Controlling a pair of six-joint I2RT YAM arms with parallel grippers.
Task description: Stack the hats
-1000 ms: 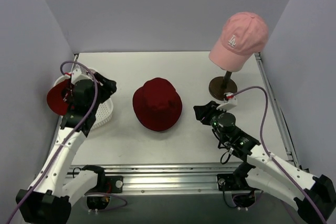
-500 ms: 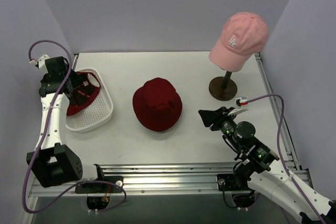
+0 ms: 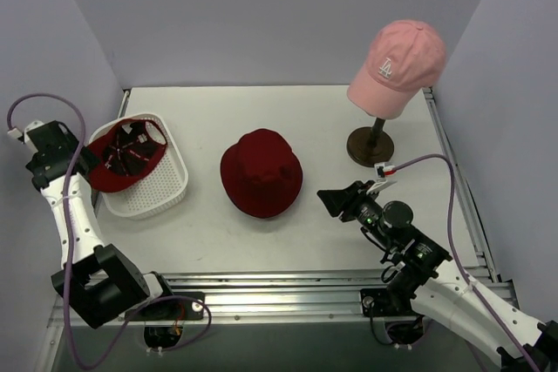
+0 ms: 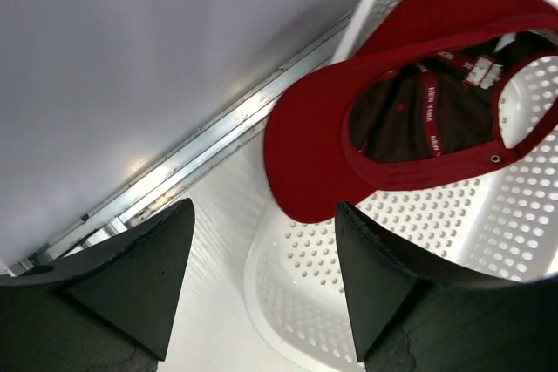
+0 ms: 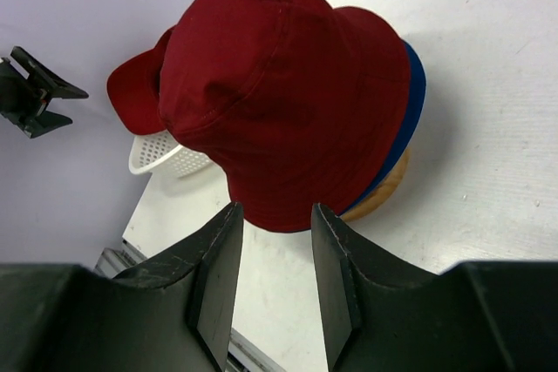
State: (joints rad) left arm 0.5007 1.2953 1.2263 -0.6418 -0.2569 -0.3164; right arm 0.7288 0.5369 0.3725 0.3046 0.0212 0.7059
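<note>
A red cap (image 3: 131, 156) lies upside down in the white mesh basket (image 3: 166, 193), its brim over the left rim. In the left wrist view the red cap (image 4: 418, 102) shows its dark inside. My left gripper (image 3: 65, 156) (image 4: 263, 215) hangs open by the left wall, apart from the cap. At the table's middle, a dark red bucket hat (image 3: 260, 172) (image 5: 288, 93) covers a blue hat (image 5: 415, 84), whose brim peeks out. A pink cap (image 3: 397, 63) sits on a wooden stand (image 3: 370, 145). My right gripper (image 3: 334, 202) (image 5: 275, 276) is open and empty, just right of the bucket hat.
The basket (image 4: 261, 276) stands at the table's left edge beside a metal rail (image 4: 200, 150). A tan rounded form (image 5: 384, 193) shows under the blue hat. Grey walls close in the left, back and right sides.
My left arm has drawn back from over the basket to the left wall. The red cap now lies in the basket. My right gripper shifted slightly near the bucket hat.
</note>
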